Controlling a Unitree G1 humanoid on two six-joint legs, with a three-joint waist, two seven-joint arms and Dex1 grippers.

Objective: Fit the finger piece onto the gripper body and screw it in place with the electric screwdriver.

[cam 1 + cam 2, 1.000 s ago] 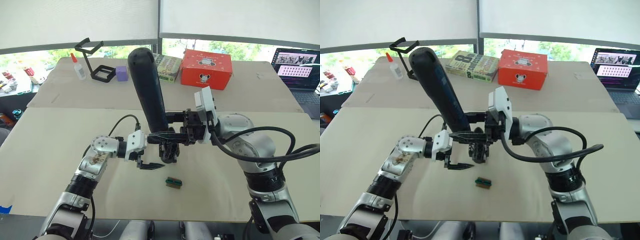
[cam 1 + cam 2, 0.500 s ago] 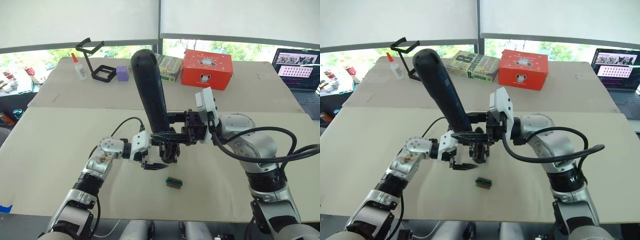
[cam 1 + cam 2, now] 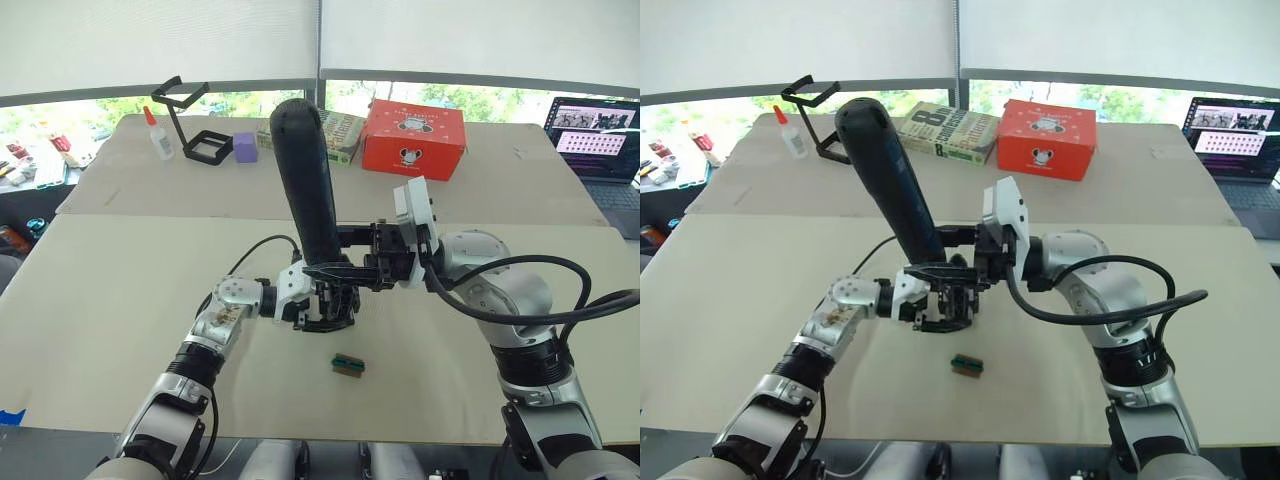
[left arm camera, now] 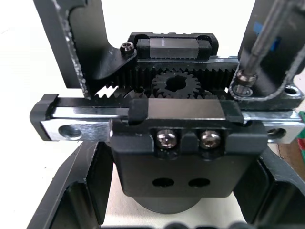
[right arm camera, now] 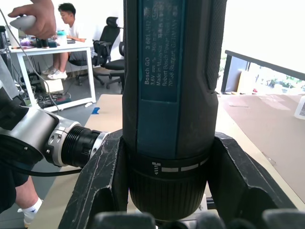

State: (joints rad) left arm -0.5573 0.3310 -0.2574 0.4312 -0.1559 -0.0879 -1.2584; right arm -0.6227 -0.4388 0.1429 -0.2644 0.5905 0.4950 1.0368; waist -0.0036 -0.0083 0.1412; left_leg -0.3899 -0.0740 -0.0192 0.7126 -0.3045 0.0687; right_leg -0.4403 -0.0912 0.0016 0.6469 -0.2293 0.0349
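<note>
The electric screwdriver stands nearly upright over the middle of the near table, leaning slightly left at its top. My right gripper is shut around its lower barrel. Its thin bit comes down onto a screw at the right end of the gripper body. There the finger piece sits on the rail. The gripper body rests on the table under the screwdriver. My left gripper reaches in from the left, closing around the body, its fingers not yet shut on it.
A small green-and-black block lies just in front of the gripper body. On the far table are a red box, a book, a purple block, a black stand, a glue bottle and a laptop.
My left gripper has moved right, from open beside the gripper body to closing around it. The screwdriver has tipped slightly more upright in the right gripper.
</note>
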